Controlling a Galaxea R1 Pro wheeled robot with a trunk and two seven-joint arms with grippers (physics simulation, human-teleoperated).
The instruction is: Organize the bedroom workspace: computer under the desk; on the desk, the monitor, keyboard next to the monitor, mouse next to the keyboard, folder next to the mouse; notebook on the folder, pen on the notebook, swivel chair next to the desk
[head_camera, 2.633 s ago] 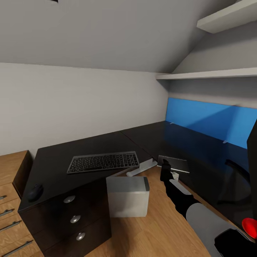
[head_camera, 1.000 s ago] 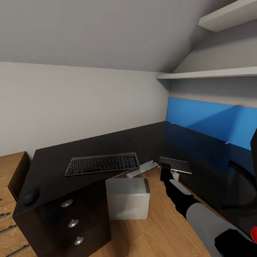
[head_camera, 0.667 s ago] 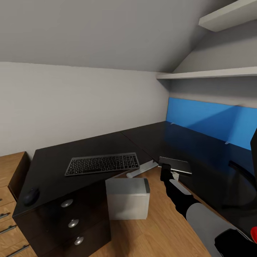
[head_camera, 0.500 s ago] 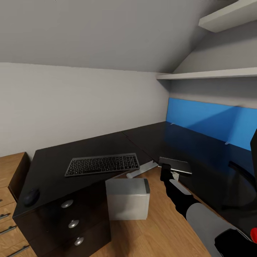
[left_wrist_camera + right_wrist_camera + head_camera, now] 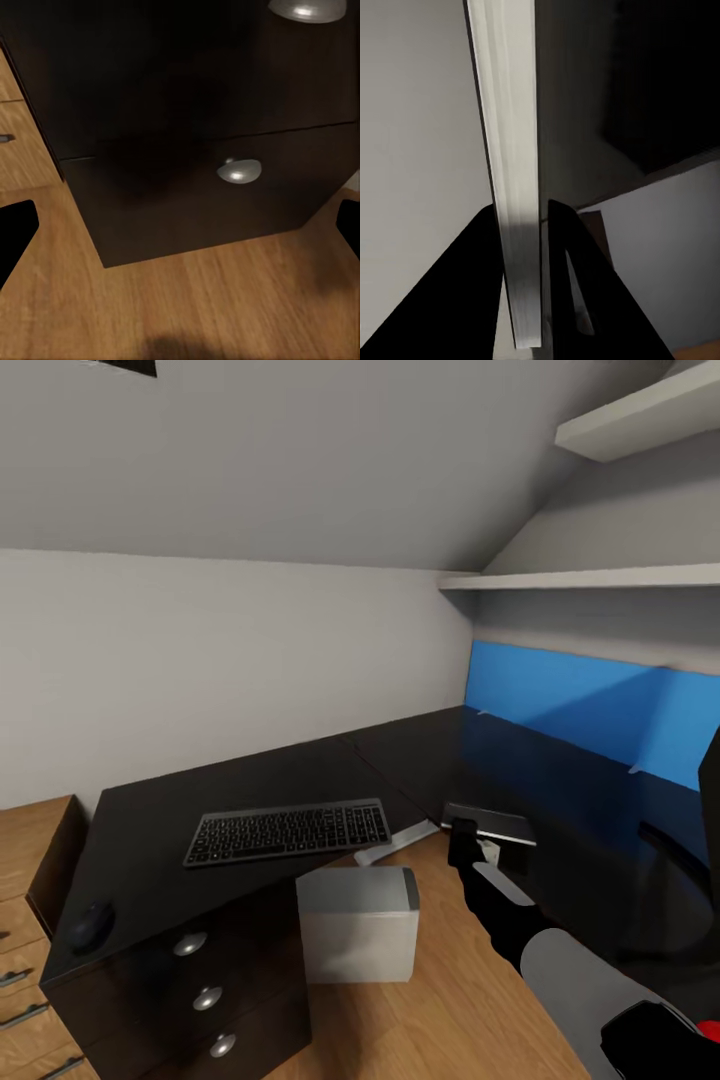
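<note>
Head view has tipped up slightly, while the right gripper (image 5: pixel 465 838) stays pinching the notebook (image 5: pixel 492 824) over the desk (image 5: pixel 560 810), unreleased.

Right arm stretched forward, right hand (image 5: pixel 465 832) clamped on a thin flat edge

I see a glossy black desk (image 5: pixel 250 785) with shiny metal-looking drawer knobs (image 5: pixel 238 170), a matt grey computer (image 5: pixel 357 920), and smooth wood-grain floor (image 5: pixel 440 1010) at lower centre.
</note>
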